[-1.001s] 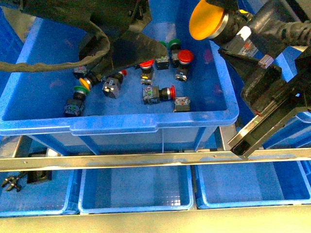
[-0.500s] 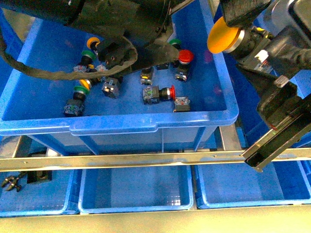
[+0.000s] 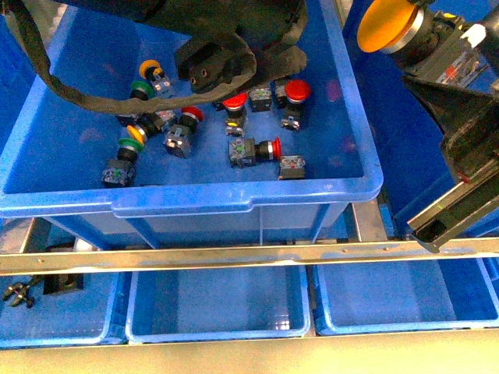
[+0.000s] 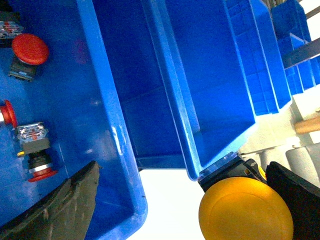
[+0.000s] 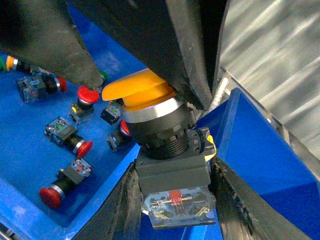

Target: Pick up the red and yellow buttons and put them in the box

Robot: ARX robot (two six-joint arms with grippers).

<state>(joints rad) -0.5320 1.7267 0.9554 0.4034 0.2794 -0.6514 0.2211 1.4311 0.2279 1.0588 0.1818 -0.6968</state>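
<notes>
Closed firmly on the black-and-grey body of a yellow button (image 3: pixel 387 23), the right gripper (image 5: pixel 176 192) is held high, just past the right wall of the blue bin (image 3: pixel 187 201), and it is judged to be above the box (image 3: pixel 401 156), which stands beside that wall. The left gripper (image 4: pixel 184 170) is seen with its fingers spread wide and nothing between them, above the far side of the bin. Several red buttons (image 3: pixel 296 91) lie on the bin floor, from the middle toward the right wall. Such a button is judged to be light and rigid. Its round cap is smooth and may slip, so the squarish body is the better place to be gripped, as is done now. The box is open on top, and its inside, as far as it is shown, is bare, so there is room for lowering. Its thick rim and the bin's right wall lie close together and should be cleared. A metal rail (image 3: pixel 234 255) runs along the bin's near side.
</notes>
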